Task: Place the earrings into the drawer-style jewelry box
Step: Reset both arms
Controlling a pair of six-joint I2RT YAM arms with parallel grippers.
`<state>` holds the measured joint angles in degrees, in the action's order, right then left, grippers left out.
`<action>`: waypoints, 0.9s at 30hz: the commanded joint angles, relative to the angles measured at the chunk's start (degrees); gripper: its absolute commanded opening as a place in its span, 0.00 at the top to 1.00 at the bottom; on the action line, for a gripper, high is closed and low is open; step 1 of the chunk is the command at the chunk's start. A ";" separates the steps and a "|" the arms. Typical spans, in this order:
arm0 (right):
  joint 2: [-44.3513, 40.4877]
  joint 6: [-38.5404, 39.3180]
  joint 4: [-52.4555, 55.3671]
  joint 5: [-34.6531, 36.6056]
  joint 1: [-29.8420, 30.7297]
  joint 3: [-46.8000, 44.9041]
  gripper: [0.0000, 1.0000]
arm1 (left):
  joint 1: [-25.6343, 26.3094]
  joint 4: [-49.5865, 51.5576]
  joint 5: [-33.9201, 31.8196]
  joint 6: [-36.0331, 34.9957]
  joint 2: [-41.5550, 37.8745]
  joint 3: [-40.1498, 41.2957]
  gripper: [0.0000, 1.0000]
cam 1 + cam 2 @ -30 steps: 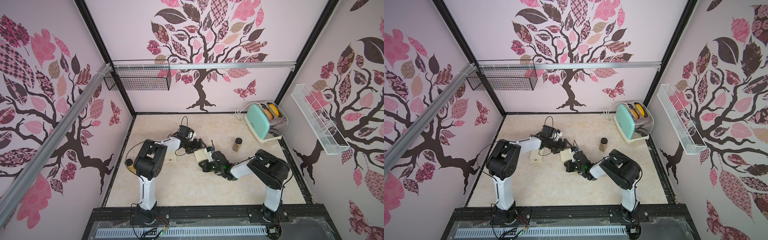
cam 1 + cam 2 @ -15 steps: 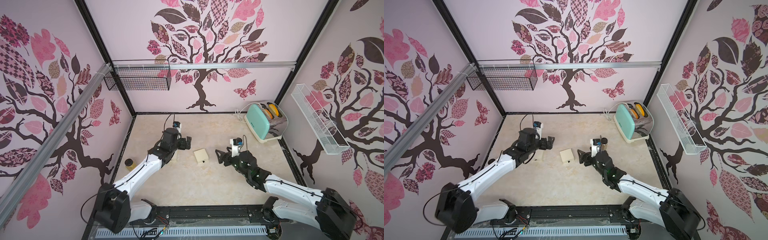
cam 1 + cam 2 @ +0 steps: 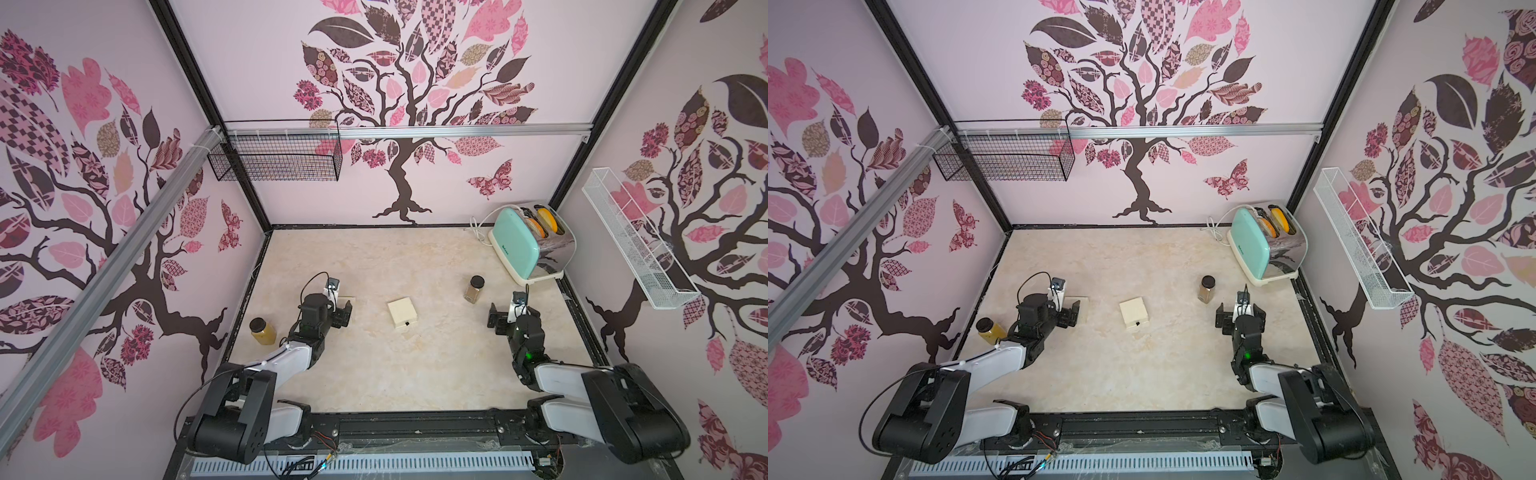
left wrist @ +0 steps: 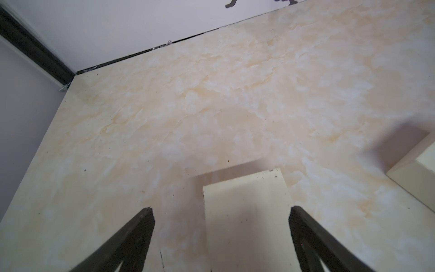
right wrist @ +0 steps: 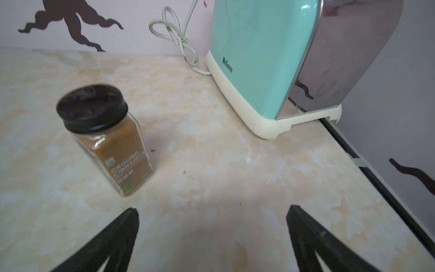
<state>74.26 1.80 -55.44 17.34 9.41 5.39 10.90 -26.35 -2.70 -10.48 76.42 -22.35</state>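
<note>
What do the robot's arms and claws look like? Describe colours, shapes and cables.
The left arm and right arm have white links, black joints and black cables. The left claw and right claw have black tapered fingers. A green light glows on the right arm.

Tabletop (image 3: 395,374): box (image 3: 402,312), toaster (image 3: 528,241), cinnamon jar (image 3: 473,289), amber jar (image 3: 262,331)

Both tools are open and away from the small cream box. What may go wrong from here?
1. The right tool stands open near the cinnamon jar; a swing toward the jewelry box might tip it.
2. The left tool hangs open over a flat cream piece; lowering might shove it.
3. No earrings show in any view, so whether they are in the box cannot be checked.
</note>
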 commanded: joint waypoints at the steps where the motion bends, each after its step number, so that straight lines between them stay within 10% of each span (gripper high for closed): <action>1: 0.34 -1.78 -10.21 -7.18 -4.86 3.38 0.01 | -2.61 -8.98 6.73 -2.16 2.39 -0.44 0.02; 9: 17.62 -3.30 -26.19 -8.26 -5.81 5.26 0.01 | -12.47 -17.61 10.23 7.25 8.03 -0.02 0.02; 11: 13.70 -2.39 -9.16 -11.36 -5.89 10.45 0.01 | -13.06 -20.52 9.65 8.23 10.93 0.09 0.02; 27: 15.49 -2.41 -6.53 -9.63 -5.23 13.25 0.01 | -14.36 -21.47 7.36 11.20 13.29 -0.98 0.02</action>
<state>89.78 -0.84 -63.20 7.81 4.12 17.32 -3.25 -47.03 5.21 0.10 89.25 -22.39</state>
